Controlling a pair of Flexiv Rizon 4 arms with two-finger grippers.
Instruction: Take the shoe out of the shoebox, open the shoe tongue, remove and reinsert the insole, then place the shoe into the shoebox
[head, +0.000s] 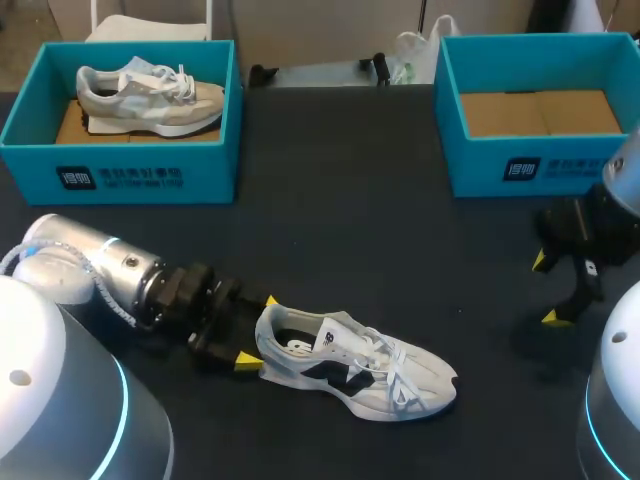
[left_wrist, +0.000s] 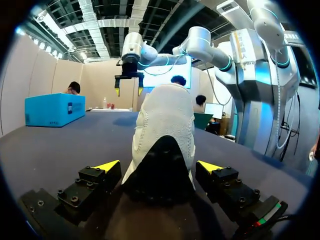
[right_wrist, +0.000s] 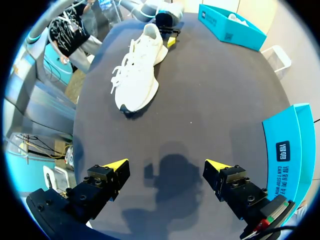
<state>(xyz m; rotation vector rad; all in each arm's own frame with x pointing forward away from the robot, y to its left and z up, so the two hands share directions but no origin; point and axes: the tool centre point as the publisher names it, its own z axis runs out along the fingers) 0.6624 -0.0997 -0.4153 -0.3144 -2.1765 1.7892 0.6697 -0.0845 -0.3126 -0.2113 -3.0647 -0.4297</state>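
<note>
A white shoe with black side marks lies on the dark table, toe pointing right. My left gripper is at its heel, open, with the heel between the yellow-tipped fingers; in the left wrist view the shoe fills the gap of that gripper. My right gripper hangs open and empty over bare table at the right, well away from the shoe; its own view shows the gripper above its shadow. The right shoebox holds only a cardboard floor.
The left teal shoebox at the back left holds a beige and grey shoe. The right box's wall stands close beside my right gripper. Small items lie at the table's far edge.
</note>
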